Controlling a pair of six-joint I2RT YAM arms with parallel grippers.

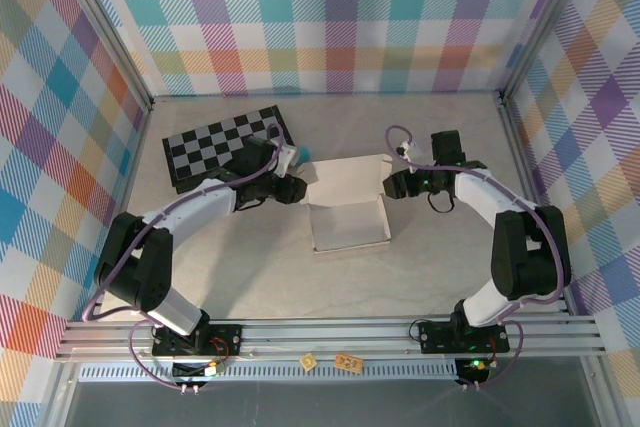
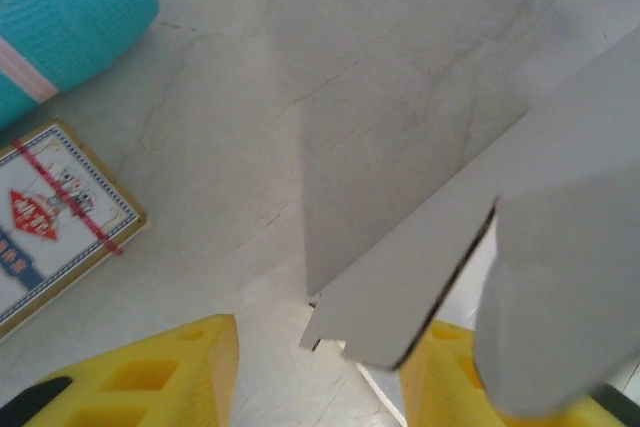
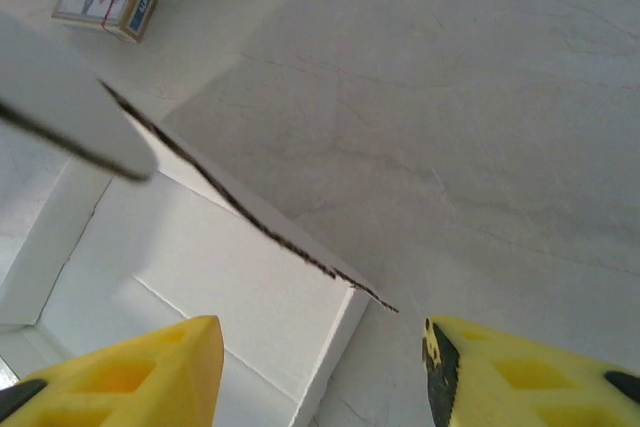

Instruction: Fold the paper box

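The plain white card paper box [image 1: 348, 209] sits central on the worktop [image 1: 300, 287], its flap edges between the spread-open left pincer [image 2: 320, 357] and right pincer [image 3: 320, 347], while the left wrist close-up reveals a red-and-blue printed pack [image 2: 50, 217], lettering unreadable.

Table [image 1: 250, 287]: pale grey, marbled, matte. Plaid panels [image 1: 330, 17] in pastel checks wall it behind, left and right. Aluminium rails [image 1: 330, 332] run along its near edge. Light soft, even.
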